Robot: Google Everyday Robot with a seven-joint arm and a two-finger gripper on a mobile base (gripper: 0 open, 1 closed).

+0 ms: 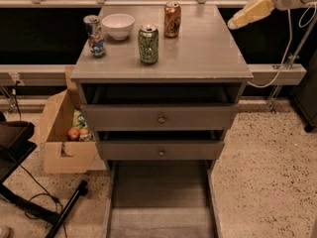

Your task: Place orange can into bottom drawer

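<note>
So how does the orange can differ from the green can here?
The orange can is orange-brown and stands farther back on the cabinet top; the green can is green and stands nearer the front edge. Both are upright, unheld. The gripper hovers beside the top's back right corner.

Only 1 view, set high in front of the cabinet [208,53], tilted down toward its top and drawer fronts. Near enough to cut off the bottom drawer [161,195] at the lower edge. Catches the gripper [242,18] at upper right, near the cabinet's rear right corner.
</note>
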